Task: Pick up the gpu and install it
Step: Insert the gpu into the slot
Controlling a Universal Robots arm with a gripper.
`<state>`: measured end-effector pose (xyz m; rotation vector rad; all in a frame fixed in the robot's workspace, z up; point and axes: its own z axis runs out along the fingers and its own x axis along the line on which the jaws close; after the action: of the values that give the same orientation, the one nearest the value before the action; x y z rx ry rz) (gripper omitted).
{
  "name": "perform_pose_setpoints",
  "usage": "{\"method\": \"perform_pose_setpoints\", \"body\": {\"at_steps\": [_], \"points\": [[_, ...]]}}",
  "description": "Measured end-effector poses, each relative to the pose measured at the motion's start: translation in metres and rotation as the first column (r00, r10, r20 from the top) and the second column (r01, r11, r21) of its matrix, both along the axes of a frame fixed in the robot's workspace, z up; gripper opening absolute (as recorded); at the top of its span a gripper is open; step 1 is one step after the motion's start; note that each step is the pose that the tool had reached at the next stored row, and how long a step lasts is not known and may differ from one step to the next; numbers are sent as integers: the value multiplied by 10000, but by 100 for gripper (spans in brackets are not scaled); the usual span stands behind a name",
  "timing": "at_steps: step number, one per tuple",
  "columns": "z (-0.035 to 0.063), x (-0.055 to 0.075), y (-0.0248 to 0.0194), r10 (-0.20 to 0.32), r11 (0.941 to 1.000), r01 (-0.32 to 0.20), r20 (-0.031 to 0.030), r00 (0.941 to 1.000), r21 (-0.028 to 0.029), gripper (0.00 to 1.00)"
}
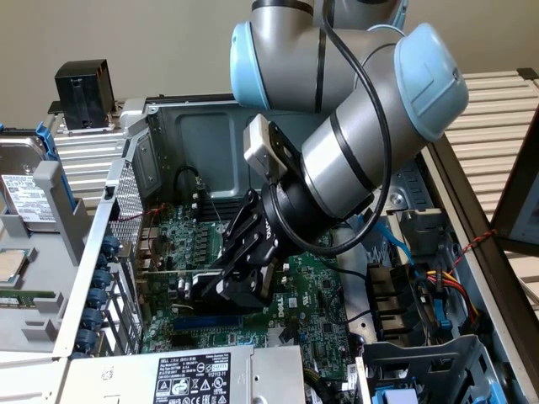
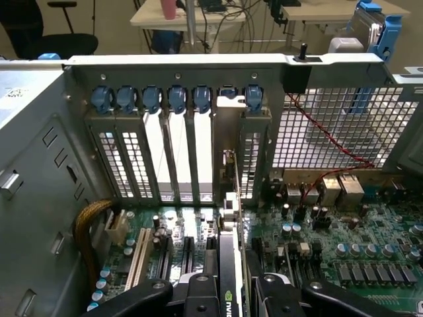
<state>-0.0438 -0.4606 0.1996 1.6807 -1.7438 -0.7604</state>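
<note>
jaws gripping gpu (image 2: 228, 271), over motherboard (image 2: 370, 254)

"DELL" is legible on the motherboard, and the start of "NVIDIA" on the gpu; not legible: fine print on the power supply label (image 1: 195, 380) and drive sticker (image 1: 25, 199).

Open room is left above the motherboard (image 1: 320, 286), though its middle is taken up by the gripper (image 1: 238, 286) clamped on the gpu (image 1: 195, 286). Passage is barred on the exterior view's left by the slot wall (image 1: 99, 282), on the near side by the power supply (image 1: 185, 379), and on the exterior view's right by the drive cage (image 1: 429, 358) and cables (image 1: 442, 282).
</note>
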Motion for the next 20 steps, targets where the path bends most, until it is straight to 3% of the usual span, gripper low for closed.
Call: {"method": "perform_pose_setpoints", "body": {"at_steps": [20], "points": [[-10,-26,5,0,10000,0,12,10000,-18,27]]}}
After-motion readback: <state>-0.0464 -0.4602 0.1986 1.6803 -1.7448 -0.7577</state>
